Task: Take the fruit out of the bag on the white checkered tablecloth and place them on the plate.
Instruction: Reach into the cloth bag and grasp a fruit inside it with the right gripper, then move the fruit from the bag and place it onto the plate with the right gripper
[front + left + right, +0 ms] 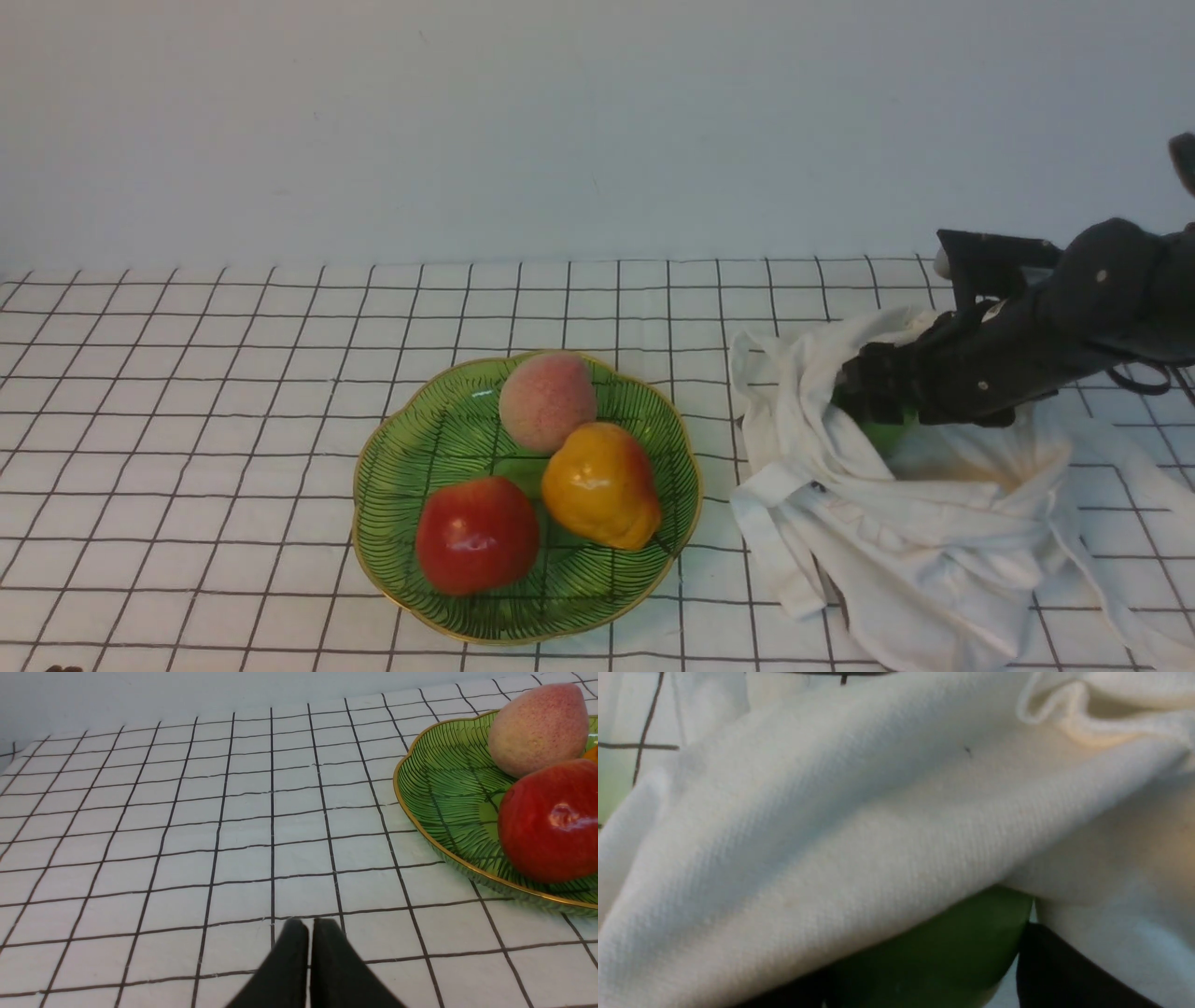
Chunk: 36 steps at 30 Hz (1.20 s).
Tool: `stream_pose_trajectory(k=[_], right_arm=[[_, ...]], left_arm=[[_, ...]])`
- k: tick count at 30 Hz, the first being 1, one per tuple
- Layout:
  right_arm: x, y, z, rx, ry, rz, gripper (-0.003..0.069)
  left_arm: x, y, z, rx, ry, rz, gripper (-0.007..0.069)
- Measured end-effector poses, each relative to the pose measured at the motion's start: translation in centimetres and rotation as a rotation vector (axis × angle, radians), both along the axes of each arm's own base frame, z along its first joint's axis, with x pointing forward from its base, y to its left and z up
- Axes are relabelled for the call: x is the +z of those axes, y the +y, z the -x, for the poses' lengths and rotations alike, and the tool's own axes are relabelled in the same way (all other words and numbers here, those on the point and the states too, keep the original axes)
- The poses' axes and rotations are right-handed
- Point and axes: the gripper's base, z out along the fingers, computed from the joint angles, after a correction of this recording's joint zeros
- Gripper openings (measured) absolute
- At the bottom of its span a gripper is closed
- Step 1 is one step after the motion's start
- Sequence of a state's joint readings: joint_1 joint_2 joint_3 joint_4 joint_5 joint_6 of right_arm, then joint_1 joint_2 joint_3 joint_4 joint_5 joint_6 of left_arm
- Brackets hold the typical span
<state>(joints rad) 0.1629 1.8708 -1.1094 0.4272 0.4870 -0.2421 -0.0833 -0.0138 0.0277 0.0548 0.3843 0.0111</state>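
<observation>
The white cloth bag (934,523) lies crumpled on the right of the white checkered tablecloth (187,420). My right gripper (864,401) reaches into the bag's mouth. The green apple (885,435) shows only as a small patch under the gripper. In the right wrist view the apple (934,952) sits between the black fingers (1055,970), partly covered by bag cloth (831,835). The green scalloped plate (429,439) lies at the centre. My left gripper (308,926) is shut and empty, low over the cloth beside the plate (439,793).
The plate holds a red apple (476,534), a yellow-orange pear (599,483) and a pink peach (547,401). The bag's handles (775,551) trail away from the plate. A white wall stands behind the table.
</observation>
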Motion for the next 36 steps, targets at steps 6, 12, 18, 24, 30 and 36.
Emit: stream_pose_trajectory(k=[6, 12, 18, 24, 30, 36], right_arm=[[0.2, 0.0, 0.1, 0.017, 0.003, 0.013, 0.0475], [3.7, -0.3, 2.5, 0.107, 0.061, 0.063, 0.0475], [9.3, -0.9, 6.1, 0.128, 0.061, 0.074, 0.0475], [13.5, -2.6, 9.1, 0.059, -0.007, 0.176, 0.0475], [16.8, -1.7, 11.8, 0.074, -0.103, 0.089, 0.0475], [17.8, 5.9, 13.3, 0.397, -0.226, -0.141, 0.0475]], left_arm=[[0.0, 0.0, 0.0, 0.000, 0.000, 0.000, -0.0008], [0.0, 0.0, 0.0, 0.000, 0.000, 0.000, -0.0008], [0.0, 0.0, 0.0, 0.000, 0.000, 0.000, -0.0008], [0.0, 0.0, 0.0, 0.000, 0.000, 0.000, -0.0008], [0.0, 0.0, 0.0, 0.000, 0.000, 0.000, -0.0008], [0.0, 0.0, 0.0, 0.000, 0.000, 0.000, -0.0008]])
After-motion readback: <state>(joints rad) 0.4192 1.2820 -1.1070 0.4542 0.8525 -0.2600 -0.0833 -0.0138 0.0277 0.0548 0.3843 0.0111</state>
